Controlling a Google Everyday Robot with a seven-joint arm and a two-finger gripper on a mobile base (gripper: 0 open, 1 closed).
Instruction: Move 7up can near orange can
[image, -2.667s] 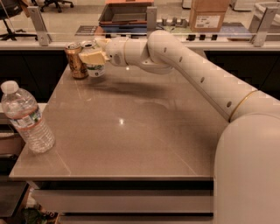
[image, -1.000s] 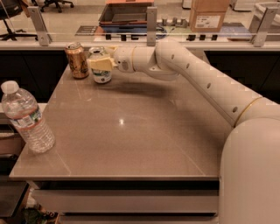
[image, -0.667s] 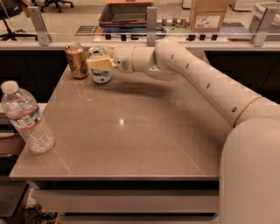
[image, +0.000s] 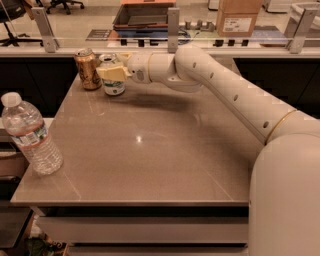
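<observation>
The 7up can (image: 114, 88), white with green lettering, stands upright on the table's far left corner. The orange can (image: 87, 70) stands upright just to its left, a small gap between them. My gripper (image: 110, 69) reaches in from the right and is open around the upper part of the 7up can, with one pale finger (image: 111, 74) crossing its front. The can's bottom rests on the table (image: 150, 150).
A clear water bottle (image: 31, 135) stands at the table's near left edge. My arm (image: 225, 90) spans the table's back right. A glass rail with posts (image: 173, 25) runs behind the table, and a cardboard box (image: 239, 17) stands beyond it.
Since 2.7 s ago the gripper and the 7up can have shifted slightly right, away from the orange can. Both have moved slightly left in the last second.
</observation>
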